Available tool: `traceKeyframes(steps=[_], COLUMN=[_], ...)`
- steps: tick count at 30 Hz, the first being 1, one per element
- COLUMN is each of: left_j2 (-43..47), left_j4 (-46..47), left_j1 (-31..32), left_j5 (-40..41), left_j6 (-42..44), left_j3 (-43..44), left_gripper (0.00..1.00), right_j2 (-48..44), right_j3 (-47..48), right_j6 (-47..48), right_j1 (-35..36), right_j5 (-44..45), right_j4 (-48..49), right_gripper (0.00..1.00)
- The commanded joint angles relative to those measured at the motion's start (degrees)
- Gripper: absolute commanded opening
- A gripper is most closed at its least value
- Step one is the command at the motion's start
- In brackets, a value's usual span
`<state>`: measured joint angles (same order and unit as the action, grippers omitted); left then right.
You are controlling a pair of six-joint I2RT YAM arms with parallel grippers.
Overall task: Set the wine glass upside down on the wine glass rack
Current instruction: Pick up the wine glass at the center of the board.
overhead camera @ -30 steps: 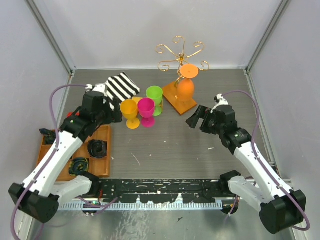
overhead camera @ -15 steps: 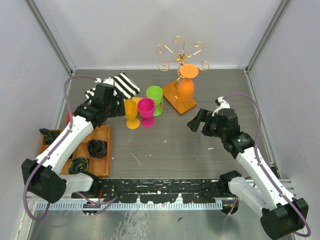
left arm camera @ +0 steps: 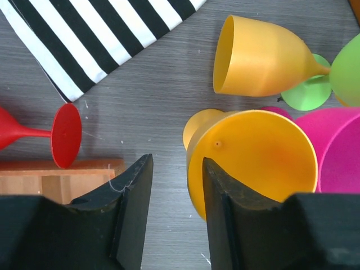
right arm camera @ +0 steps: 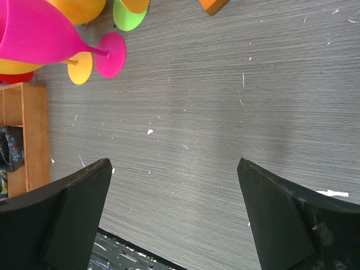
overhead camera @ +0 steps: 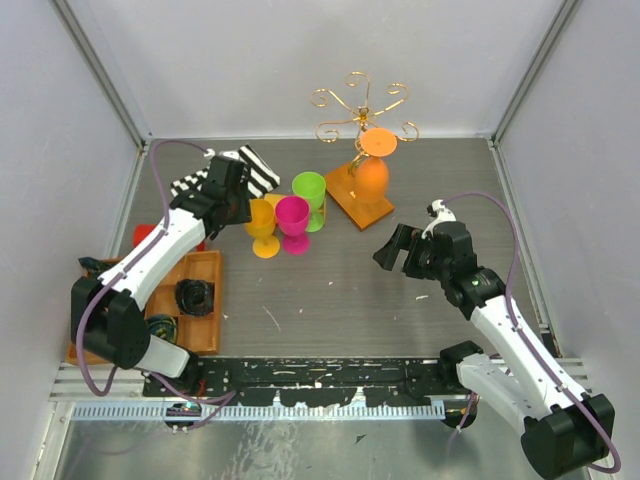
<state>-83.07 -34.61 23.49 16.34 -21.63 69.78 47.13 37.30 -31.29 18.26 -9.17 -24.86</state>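
Observation:
The gold wire wine glass rack [overhead camera: 360, 108] stands at the back on its wooden base [overhead camera: 350, 207], with an orange glass [overhead camera: 372, 176] hanging on it upside down. A yellow-orange wine glass [overhead camera: 263, 222] stands upright beside a pink glass [overhead camera: 293, 218] and a green glass [overhead camera: 310, 190]. My left gripper [overhead camera: 243, 213] is at the yellow-orange glass [left arm camera: 253, 163]. Its jaws are half narrowed: the right finger [left arm camera: 216, 194] overlaps the bowl, the bowl's wall edge shows in the gap, and the left finger [left arm camera: 135, 197] stands apart from it. My right gripper [overhead camera: 396, 244] hangs wide open [right arm camera: 174, 208] over bare table.
A second yellow-orange glass [left arm camera: 259, 56] lies on its side behind the cluster. A red glass [left arm camera: 34, 132] lies at the left. A striped cloth [overhead camera: 252, 168] is at the back left. The compartmented wooden tray [overhead camera: 207, 268] holds dark items at the near left.
My left arm has swung forward to the yellow-orange glass and its jaws have narrowed. The right arm has shifted only slightly, still wide open.

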Motion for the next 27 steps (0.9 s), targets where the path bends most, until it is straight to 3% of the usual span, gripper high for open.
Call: traceKeyframes(steps=[1,18,23,27], left_j2=[-2.3,3.1,7.3,14.5], left_j4=[0.6,-1.9,-3.8,-3.5], left_j1=[-0.3,-0.3,-0.3,-0.3], left_j5=[2.3,6.5,6.3,1.2], left_j6=[0.0,0.9,1.7,5.2], left_j3=[3.3,-0.4,-2.6,-6.1], left_gripper=[0.44,0.00,0.00,0.00], right_j2=[-0.6,-0.2,-0.3,-0.2], right_j3=[0.1,-0.7,-0.8,-0.7], right_j6=[0.0,-0.6,-0.8,-0.6], right_j1=[-0.1,-0.1,-0.1,-0.2], right_j5=[-1.4,-2.0,-1.8,-2.6], right_j4=[2.7,3.7,3.7,3.7], right_gripper=[1.00,1.00,1.00,1.00])
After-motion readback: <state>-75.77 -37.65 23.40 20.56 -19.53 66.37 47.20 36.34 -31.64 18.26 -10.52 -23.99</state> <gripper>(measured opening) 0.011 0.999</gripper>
